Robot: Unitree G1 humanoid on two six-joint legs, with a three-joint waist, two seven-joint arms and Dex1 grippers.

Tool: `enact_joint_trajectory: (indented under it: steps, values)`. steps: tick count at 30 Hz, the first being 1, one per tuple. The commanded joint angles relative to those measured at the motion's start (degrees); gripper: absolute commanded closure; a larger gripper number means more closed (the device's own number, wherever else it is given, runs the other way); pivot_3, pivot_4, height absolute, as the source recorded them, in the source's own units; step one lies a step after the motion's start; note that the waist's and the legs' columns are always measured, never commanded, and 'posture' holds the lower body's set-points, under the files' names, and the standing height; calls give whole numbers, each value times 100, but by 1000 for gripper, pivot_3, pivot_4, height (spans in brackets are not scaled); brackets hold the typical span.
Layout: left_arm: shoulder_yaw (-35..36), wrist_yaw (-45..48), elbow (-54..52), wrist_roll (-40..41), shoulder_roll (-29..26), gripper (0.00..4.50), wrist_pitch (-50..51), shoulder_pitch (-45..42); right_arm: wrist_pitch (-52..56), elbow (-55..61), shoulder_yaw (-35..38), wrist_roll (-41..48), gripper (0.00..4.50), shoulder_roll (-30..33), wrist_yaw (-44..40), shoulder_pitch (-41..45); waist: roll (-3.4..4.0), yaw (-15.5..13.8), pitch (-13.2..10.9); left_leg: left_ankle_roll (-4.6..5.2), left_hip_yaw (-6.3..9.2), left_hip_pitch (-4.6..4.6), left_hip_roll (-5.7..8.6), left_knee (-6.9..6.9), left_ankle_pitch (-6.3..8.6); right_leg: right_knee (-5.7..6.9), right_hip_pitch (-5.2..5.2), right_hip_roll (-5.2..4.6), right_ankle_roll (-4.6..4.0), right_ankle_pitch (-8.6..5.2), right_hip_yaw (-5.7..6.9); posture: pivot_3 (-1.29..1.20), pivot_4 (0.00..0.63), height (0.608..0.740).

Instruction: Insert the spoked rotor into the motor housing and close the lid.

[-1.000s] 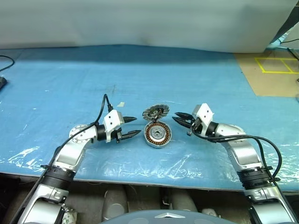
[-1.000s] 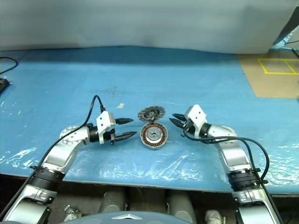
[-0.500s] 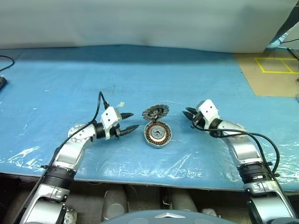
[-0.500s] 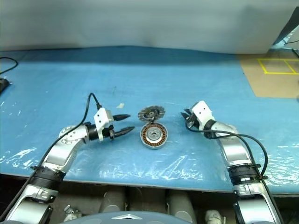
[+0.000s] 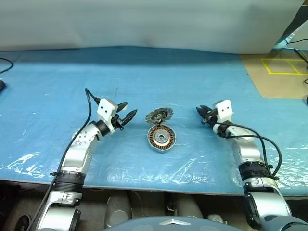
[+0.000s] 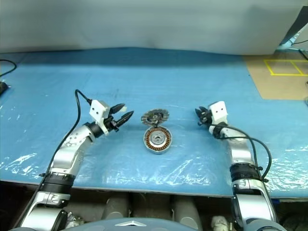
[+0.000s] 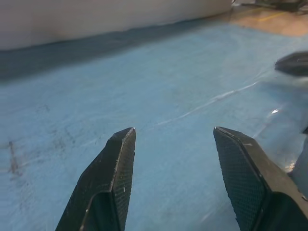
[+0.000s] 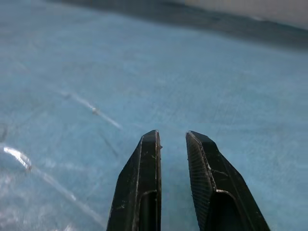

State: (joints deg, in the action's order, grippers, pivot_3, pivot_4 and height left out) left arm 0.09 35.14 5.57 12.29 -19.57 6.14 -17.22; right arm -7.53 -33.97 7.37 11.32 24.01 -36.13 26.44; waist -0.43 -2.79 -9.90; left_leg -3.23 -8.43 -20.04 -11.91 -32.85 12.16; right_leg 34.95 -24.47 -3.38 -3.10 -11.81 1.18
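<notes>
Motor parts wait mid-bench between two idle claws. The motor housing lies flat on the blue-covered bench, copper windings up, w/ a shiny hub in its centre — whether that is the spoked rotor already seated can't be told at this range. Just beyond it, on the far side, sits the lid, a grey finned disc, its near edge touching or all but touching the housing's far rim; it looks tipped slightly toward the housing.

The left claw hovers to the left of the lid, fingers clearly apart, nothing between them. The right claw hangs well to the right of the parts, fingers drawn nearly together w/ a thin gap, empty too.

Handling, as a judgement: both pieces are metal, rigid & prob. heavy for their size — no give under the pads. The lid's finned edge should offer bite, so pinch it across the rim, edge to edge, rather than on the smooth dark centre. The housing's polished outer wall looks slick; steady it by the rim, keep pads off the copper, which could scuff. If magnets are involved, the lid may snap down — approach square, w/ the other claw bracing the cup. The plastic film on the bench is wrinkled & glossy, so parts could slide when nudged.
</notes>
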Motion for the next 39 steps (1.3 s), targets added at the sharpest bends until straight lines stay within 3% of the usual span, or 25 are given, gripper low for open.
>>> enact_joint_trajectory:
  steps: [1, 12, 20, 23, 28, 39]
  values:
    - [91, -300, 156, -249, -98, 1766, 3, -183, -542, -420, 182, -8, 3623, 36, 60, 240, 0, 11, 0, 0, 0, 1, 0, -2, 0, 2, 0, 0, -1, 0, 0, 0, 150, 740]
    - [-49, -71, 317, -291, -121, 1766, -25, -308, -867, -746, 299, 85, 3623, 4, 24, 180, 0, 13, 0, 5, 0, -9, 1, -2, 0, -7, -5, -2, -1, 0, 3, 0, 150, 740]
    - [-165, 693, 305, -191, -307, 1766, -111, -340, -989, -502, 236, -49, 3623, 143, -91, -56, 0, 12, 0, 6, 0, -8, 0, 2, 0, -10, -5, -1, -2, 0, 3, 0, 150, 740]
    - [-172, 1106, 197, 41, -386, 1766, -79, -285, -894, -377, 11, -450, 3623, 232, 155, -153, 0, 11, 0, 5, 0, -7, 1, 2, 0, -10, -5, -2, -2, 0, 3, 0, 150, 740]
    - [-205, 1430, 184, 79, -471, 1766, -125, -289, -470, -31, 133, -1, 3623, 69, -135, -217, 0, 27, 0, 5, 0, -5, 0, 6, 1, -9, -5, 0, -2, 0, 2, 0, 150, 740]
    - [-249, 1324, 227, -81, -435, 1766, -303, -251, -68, 214, 49, 94, 3623, 22, -393, -236, 0, 24, 0, 4, -1, -6, 1, 10, 1, -16, -5, -2, -1, 0, 2, 0, 150, 740]
